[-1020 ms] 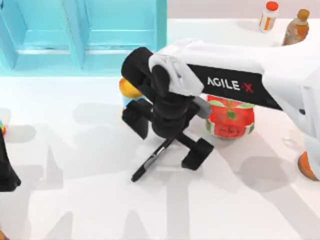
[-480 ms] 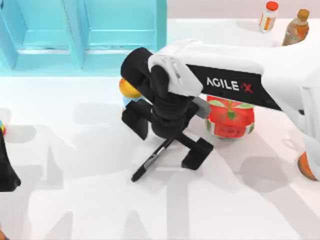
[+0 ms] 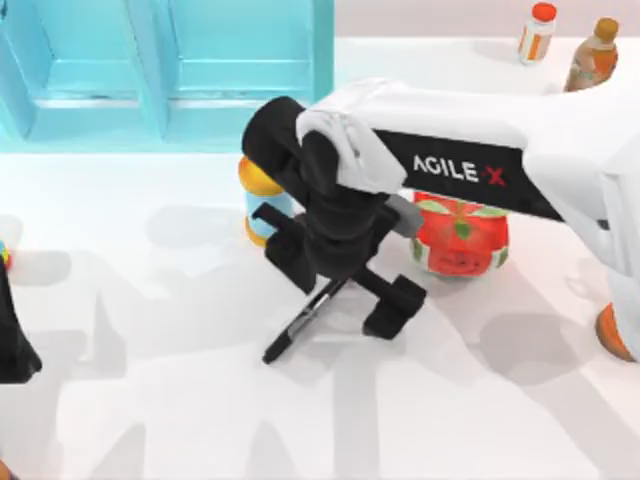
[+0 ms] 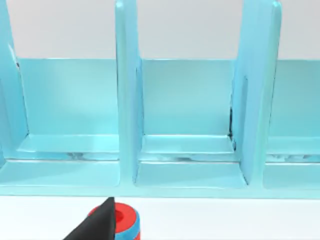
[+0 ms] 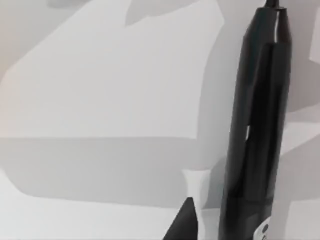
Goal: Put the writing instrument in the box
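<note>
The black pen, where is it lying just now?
In the top view the black marker pen lies slanted on the white table near the middle, under the right gripper, with the red tomato can to its right.

Setting: you are looking at a rendered simulation, not a real room.
Surface: a plain white table [image 3: 150, 400] with flat grey shadows.
Storage: a turquoise box [image 3: 170, 70] split by upright dividers, at the table's back left.
Clutter: grocery-like props, a tomato-print can [image 3: 462, 240] and two bottles [image 3: 537, 30].
Walls: blank, featureless backdrop.
</note>
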Motion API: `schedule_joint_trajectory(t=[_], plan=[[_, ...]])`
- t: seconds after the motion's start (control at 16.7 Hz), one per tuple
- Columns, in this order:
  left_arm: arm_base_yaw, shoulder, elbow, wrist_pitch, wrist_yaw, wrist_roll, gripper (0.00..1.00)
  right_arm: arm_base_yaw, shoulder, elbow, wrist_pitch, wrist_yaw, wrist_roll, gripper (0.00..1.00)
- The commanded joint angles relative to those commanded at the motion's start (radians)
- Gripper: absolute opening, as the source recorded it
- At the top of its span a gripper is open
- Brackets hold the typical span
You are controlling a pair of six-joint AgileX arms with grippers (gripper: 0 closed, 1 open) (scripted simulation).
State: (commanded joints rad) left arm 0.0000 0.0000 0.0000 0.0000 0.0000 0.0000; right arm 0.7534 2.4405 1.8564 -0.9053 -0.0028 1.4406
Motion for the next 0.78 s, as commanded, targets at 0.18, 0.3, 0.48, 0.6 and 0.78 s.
schedule_joint_trajectory(t=[0.18, 0.3, 0.48, 0.6, 0.78], plan=[[0.0, 0.0, 0.0, 0.0, 0.0, 0.0, 1.0, 0.0, 0.0, 0.0, 0.0, 0.0, 0.0, 0.02], [0.0, 0.0, 0.0, 0.0, 0.0, 0.0, 1.0, 0.0, 0.0, 0.0, 0.0, 0.0, 0.0, 0.0], [0.0, 0.0, 0.0, 0.0, 0.0, 0.0, 1.0, 0.0, 0.0, 0.0, 0.0, 0.0, 0.0, 0.0], [0.0, 0.0, 0.0, 0.0, 0.0, 0.0, 1.0, 0.0, 0.0, 0.0, 0.0, 0.0, 0.0, 0.0], [0.0, 0.0, 0.0, 0.0, 0.0, 0.0, 1.0, -0.006, -0.081, -0.019, -0.094, 0.013, -0.039, 0.0]])
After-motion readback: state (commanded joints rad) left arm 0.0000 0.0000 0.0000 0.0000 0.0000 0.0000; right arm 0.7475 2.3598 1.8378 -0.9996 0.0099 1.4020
